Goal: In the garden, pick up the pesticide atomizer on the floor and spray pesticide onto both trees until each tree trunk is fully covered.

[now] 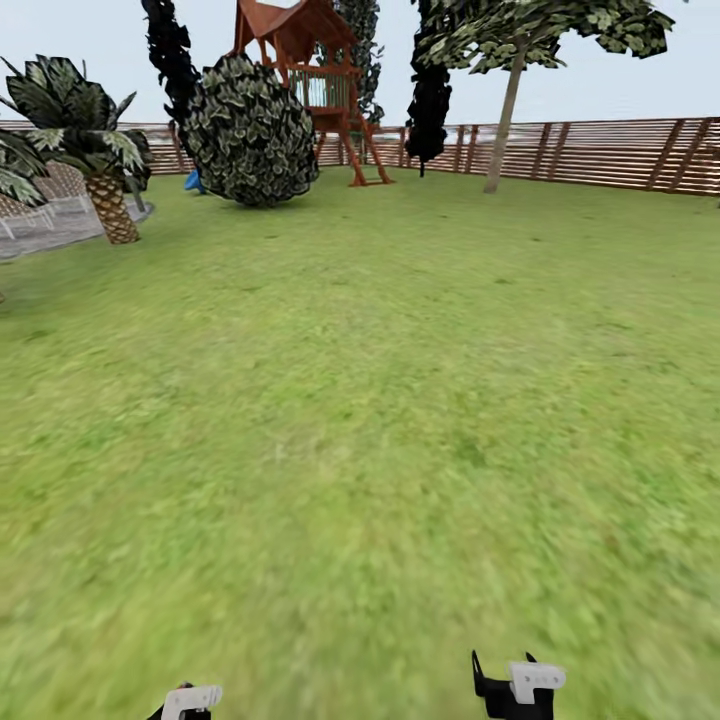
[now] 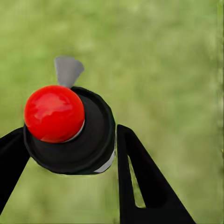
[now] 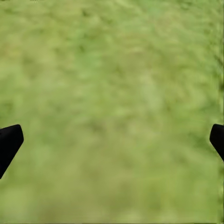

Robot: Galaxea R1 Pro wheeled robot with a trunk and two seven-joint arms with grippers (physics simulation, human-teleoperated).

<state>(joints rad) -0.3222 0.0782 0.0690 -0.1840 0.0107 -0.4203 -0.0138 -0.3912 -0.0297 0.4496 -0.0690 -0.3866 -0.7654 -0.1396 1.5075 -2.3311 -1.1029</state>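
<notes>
Grass lawn (image 1: pixel 380 400) stretches ahead; a pale-trunked leafy tree (image 1: pixel 505 120) stands at one o'clock by my brown slatted wooden fence (image 1: pixel 620 150). My left gripper (image 2: pixel 70 144) clamps the black, red-capped pesticide atomizer (image 2: pixel 70 130); my right gripper (image 3: pixel 112 140) is spread wide.

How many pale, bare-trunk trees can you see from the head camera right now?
1. The tree stands far ahead on the right, by the fence. Another may be hidden behind the bush or outside the picture.

There were one pale-trunked tree (image 1: pixel 505 110), one palm (image 1: pixel 105 190), one round bush (image 1: pixel 250 130), one wooden playhouse (image 1: pixel 320 80), two grippers.
</notes>
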